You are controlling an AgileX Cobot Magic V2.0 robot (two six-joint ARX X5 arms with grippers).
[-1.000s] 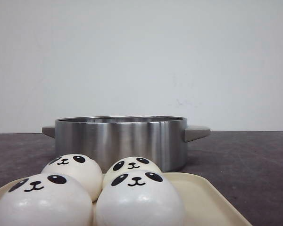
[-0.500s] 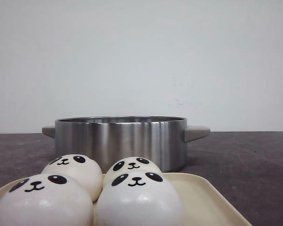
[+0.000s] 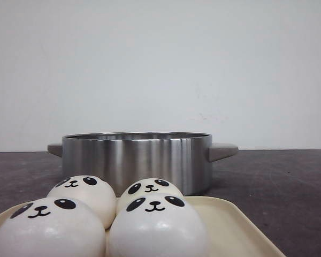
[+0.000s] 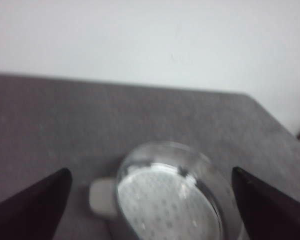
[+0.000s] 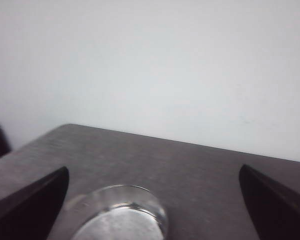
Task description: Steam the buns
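- While all four buns (image 3: 155, 222) sit on the cream tray (image 3: 232, 225) at the front edge of the table, nothing is loaded yet; task looks unstarted.
- Buns: smooth white domes, glossy skin, black oval eyes, small nose, smile. Packed two by two, neighbours touching or nearly so. Probably soft, so a light squeeze is called for.
- Neither wrist view shows them, so they lie outside both grippers' sight, back toward the robot.
- Tray: pale, flat, low raised rim, rounded corner. Likely just staging, close to the pot.
- Steamer pot (image 3: 136, 160): brushed steel, round, straight wall, two stubby grey handles. Sits just beyond the tray, on the dark grey table (image 3: 289, 182).
- Left wrist view shows a perforated plate inside the pot; presumably the buns go on it.
- Left gripper (image 4: 150, 200): fingers spread wide, holding nothing, pot ahead of and below it, between the tips.
- Right gripper (image 5: 155, 200): also spread wide and empty, pot ahead, nearer one finger than the other.
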